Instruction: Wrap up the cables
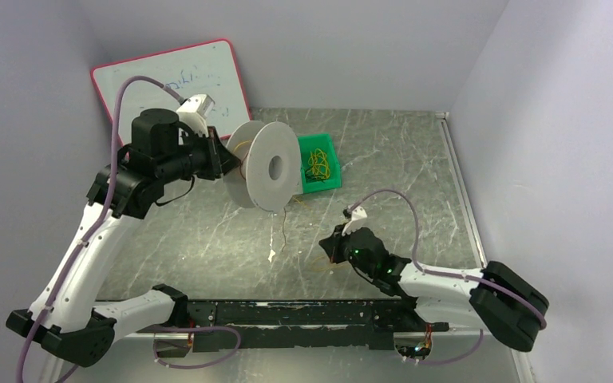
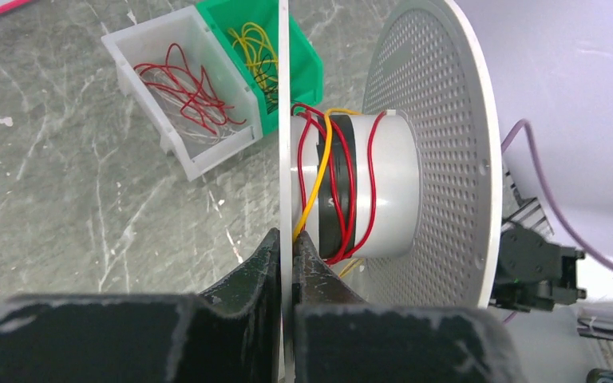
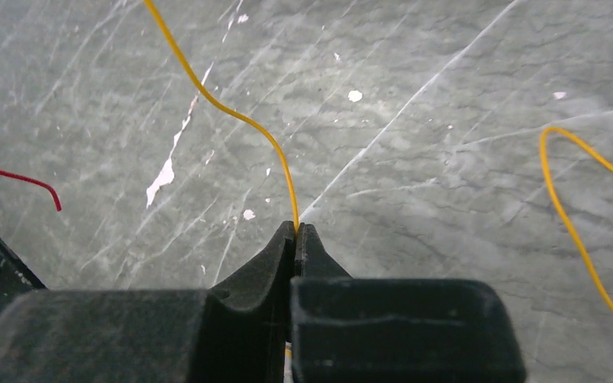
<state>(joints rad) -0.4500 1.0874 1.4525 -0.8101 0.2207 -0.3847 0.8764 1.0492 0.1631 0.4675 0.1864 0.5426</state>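
So, nearest the arm bases and well in front of the spool (image 1: 255,171), the right gripper (image 3: 296,231) is pinched tight on a yellow cable (image 3: 231,114) over the table. At the spool's left side, the left gripper (image 2: 286,243) is clamped on its thin flange. Red and yellow cables (image 2: 351,191) loop around the spool's hub. Beyond the spool, a green bin (image 1: 313,142) holds more yellow ones and a white bin (image 2: 219,152) holds red.

Far-right corner of the bench (image 1: 399,159) is wide open, easy pass. Far-left is crowded: spool (image 1: 267,165) hangs mid-air pinched in the left tool (image 2: 286,239), green bin (image 1: 311,144) just beside it, whiteboard (image 1: 172,80) leaning in the corner. A yellow cable (image 3: 239,120) trails over the middle.
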